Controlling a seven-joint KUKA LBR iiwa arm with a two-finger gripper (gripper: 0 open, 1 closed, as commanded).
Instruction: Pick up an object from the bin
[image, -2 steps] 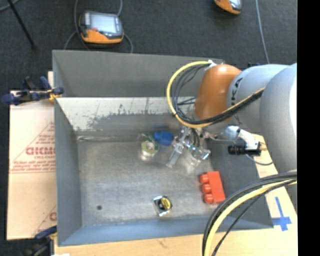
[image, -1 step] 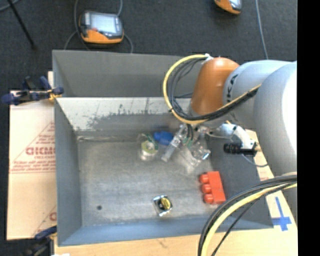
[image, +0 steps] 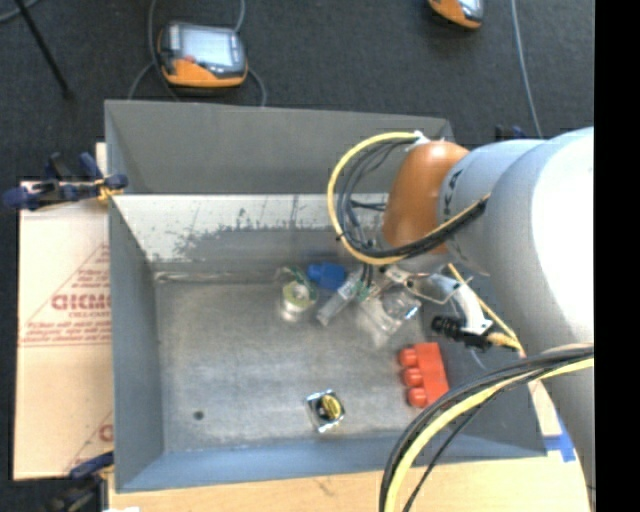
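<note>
My gripper reaches down at the bin's back right, under the arm's orange cover. It hangs over a tight cluster of small things. A blue piece lies just to its left, with a slim grey piece slanting below that. A clear plastic piece sits right beneath the gripper. Left of the blue piece is a small round clear cap with a greenish top.
A red block with three bumps lies toward the front right. A small silver, black and yellow thing sits near the front wall. A black, white and yellow tool lies against the right side. The arm and its cables cover the bin's right part.
</note>
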